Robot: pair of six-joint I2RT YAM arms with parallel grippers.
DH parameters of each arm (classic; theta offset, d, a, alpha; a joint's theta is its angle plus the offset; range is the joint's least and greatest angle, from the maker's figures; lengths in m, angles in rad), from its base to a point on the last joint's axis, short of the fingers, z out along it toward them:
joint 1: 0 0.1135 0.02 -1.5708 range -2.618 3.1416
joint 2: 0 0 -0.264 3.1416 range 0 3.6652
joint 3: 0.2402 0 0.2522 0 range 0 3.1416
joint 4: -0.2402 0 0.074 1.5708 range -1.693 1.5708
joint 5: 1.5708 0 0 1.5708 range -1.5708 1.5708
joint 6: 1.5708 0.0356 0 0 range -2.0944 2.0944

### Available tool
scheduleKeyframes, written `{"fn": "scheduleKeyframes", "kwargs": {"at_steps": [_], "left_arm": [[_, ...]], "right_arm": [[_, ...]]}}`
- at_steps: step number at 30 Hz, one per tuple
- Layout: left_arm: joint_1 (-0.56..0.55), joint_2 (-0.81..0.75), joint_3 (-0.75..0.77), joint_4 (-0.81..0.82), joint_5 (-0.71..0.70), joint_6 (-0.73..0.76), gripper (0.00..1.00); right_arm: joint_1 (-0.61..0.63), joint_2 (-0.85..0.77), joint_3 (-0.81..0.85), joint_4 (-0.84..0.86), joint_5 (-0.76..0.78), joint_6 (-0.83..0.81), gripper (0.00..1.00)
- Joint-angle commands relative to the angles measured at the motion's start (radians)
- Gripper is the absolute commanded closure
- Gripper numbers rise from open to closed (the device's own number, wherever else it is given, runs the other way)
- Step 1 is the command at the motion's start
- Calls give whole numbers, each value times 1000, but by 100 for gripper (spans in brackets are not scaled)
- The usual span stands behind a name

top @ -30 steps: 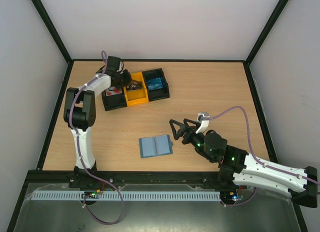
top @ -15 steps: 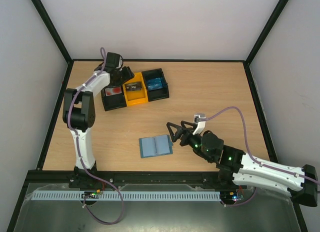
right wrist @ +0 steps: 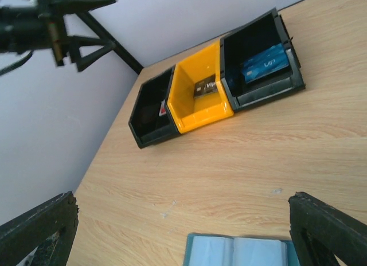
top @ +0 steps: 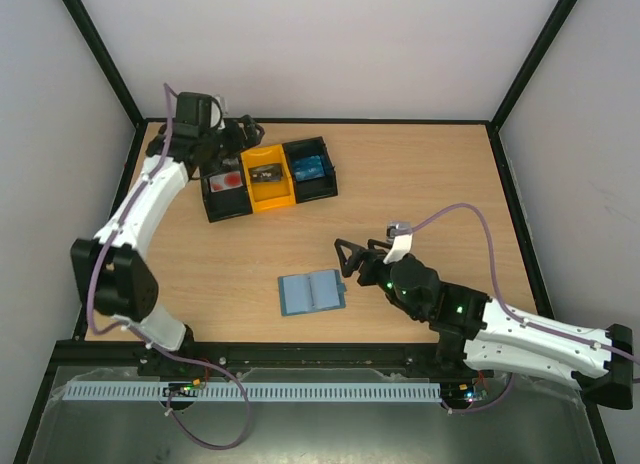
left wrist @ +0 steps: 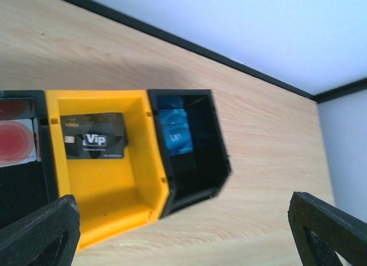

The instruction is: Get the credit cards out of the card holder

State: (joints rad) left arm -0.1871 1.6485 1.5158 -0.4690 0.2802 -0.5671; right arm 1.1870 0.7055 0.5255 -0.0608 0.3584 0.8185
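At the tray's (top: 275, 201) far-left end, your left jaws gaped empty; well nearer you, your right jaws stood released too.

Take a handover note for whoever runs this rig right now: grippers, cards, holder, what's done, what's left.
Left gripper: open, empty, raised over the tray's far edge.
Right gripper: open, empty, just right of the card holder.
Card holder: lying open on the table.
Done: three cards in the tray, one per compartment: red-and-white card, black card in the yellow middle, blue card.
Left: visible slots look empty; check the holder for more.
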Motion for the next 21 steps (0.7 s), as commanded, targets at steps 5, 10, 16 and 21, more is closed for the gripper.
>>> {"fn": "scheduleKeyframes", "kwargs": {"at_steps": [5, 10, 16, 21], "left_arm": [[-9, -315, -149, -58, 157, 31, 0], [-10, -542, -339, -22, 243, 13, 0], [-9, -801, -554, 43, 285, -31, 0], [-9, -951, -672, 59, 339, -50, 0]], "right_arm": [[4, -17, 138, -231, 73, 81, 2], [3, -13, 156, -234, 57, 33, 2], [3, -48, 152, -191, 82, 72, 2], [3, -72, 39, -91, 48, 180, 2]]}}
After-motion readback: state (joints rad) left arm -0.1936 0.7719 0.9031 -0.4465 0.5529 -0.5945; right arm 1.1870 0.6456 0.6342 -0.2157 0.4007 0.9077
